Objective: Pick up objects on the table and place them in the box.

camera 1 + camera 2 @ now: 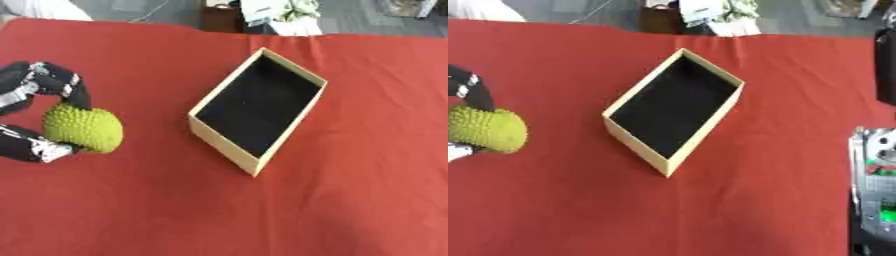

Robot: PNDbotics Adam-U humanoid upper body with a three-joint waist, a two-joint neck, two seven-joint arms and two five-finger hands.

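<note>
My left hand [39, 95] enters from the left edge of the view, at about nine o'clock from the middle of the table. Its black fingers [72, 85] curl over the top of a spiky yellow-green fruit [83, 128], and my thumb [39, 147] comes in beneath it, so the fruit is pinched between them from above and below. The hand is closed around the fruit. The fruit is lifted off the cloth.

The table is covered by a red cloth [350, 200], lightly creased. Near its centre lies an open box [224, 134] with pale cream walls and a black inside. It sits askew, its long side running from about one o'clock to seven o'clock. The box holds nothing that I can see. The fruit is well apart from it, off at the box's nine o'clock.

My right arm [875, 190] shows only in the right eye view, at the right edge around four o'clock, as a silver and black part with small green lights. The right hand itself is only partly visible.
</note>
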